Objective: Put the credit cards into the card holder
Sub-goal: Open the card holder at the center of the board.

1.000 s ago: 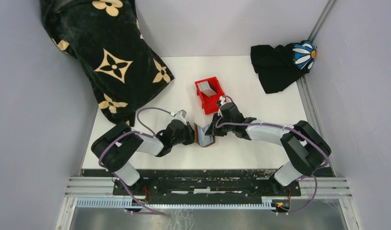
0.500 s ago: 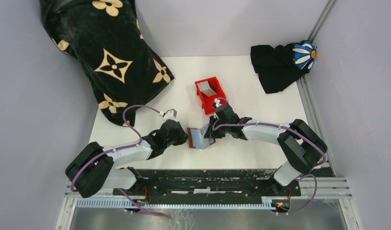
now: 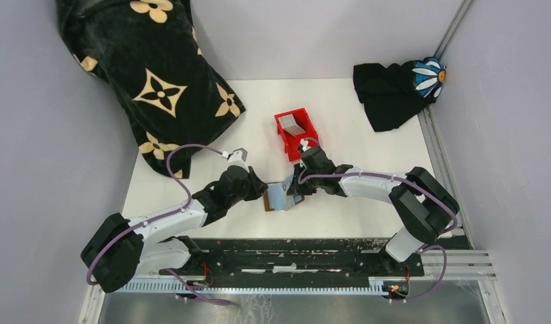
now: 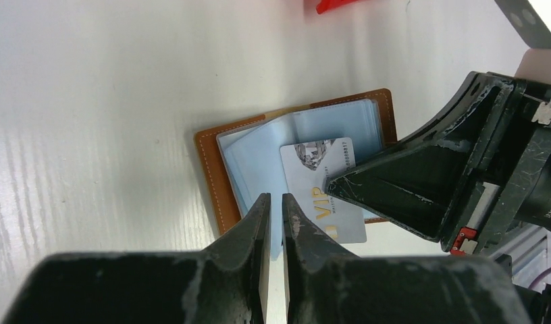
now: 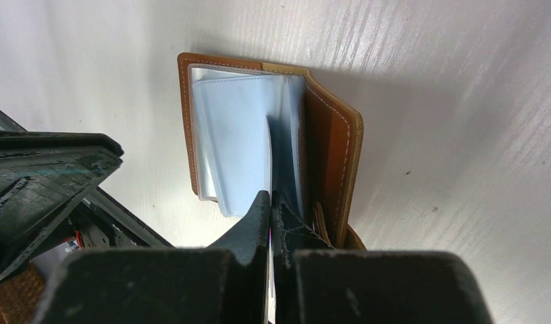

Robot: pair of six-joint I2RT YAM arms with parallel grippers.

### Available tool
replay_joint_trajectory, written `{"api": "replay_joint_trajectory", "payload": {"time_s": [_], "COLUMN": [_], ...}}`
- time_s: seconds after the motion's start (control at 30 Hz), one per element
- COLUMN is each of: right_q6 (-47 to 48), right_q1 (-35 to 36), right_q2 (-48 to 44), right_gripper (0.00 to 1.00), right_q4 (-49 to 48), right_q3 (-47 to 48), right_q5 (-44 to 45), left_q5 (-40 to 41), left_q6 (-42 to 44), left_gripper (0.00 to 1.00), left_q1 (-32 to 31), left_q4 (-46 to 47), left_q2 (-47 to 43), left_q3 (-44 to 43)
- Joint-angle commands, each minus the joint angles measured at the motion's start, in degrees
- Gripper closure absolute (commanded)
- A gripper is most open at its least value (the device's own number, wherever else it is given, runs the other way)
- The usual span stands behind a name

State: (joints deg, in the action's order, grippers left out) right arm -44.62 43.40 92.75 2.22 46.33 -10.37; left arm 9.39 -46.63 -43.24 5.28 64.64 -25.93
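Note:
The card holder (image 3: pixel 268 202), a brown leather wallet, lies open on the white table between my two grippers, its clear blue sleeves up. In the left wrist view, my left gripper (image 4: pixel 273 202) is shut on nothing, above the card holder. My right gripper (image 3: pixel 294 190) is shut on a silvery credit card (image 4: pixel 312 165) marked VIP and holds it over the sleeves. In the right wrist view (image 5: pixel 269 199) that card (image 5: pixel 268 155) shows edge-on among the sleeves of the card holder (image 5: pixel 327 148). Another grey card (image 3: pixel 294 126) lies in the red bin.
The red bin (image 3: pixel 303 147) stands just behind the right gripper. A black cloth with cream flowers (image 3: pixel 158 81) fills the back left. A black cloth with a daisy patch (image 3: pixel 394 88) lies at the back right. Grey walls close both sides.
The card holder went from nearly closed to lying open and shifted a little left. My left arm swung back to the left. My right gripper stayed about where it was with the card.

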Motion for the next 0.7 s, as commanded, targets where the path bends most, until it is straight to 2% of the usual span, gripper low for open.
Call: {"api": "replay_joint_trajectory", "payload": {"time_s": [0.0,0.3,0.67], "right_q6": [1.62,1.62,3.04], "right_q1": [0.41,0.37,0.37], "right_q2": [0.69,0.81,-1.61], "right_gripper": [0.99,0.99,0.99], "right_q4": [1.39,1.21,2.07], "right_q3": [1.66,2.05,2.93], "right_q5": [1.89,1.41,1.20], "left_q5": [-3.42,-7.40,-5.53], "left_q6": [1.07,-1.69,-1.40], "left_gripper": [0.82,0.82,0.83], "left_q1": [-0.34,-2.14,-2.75], "left_q4": [4.07,11.31,10.41], "left_q2": [2.70,11.32,18.70], "left_q3": [-2.49,-2.70,-3.80]}}
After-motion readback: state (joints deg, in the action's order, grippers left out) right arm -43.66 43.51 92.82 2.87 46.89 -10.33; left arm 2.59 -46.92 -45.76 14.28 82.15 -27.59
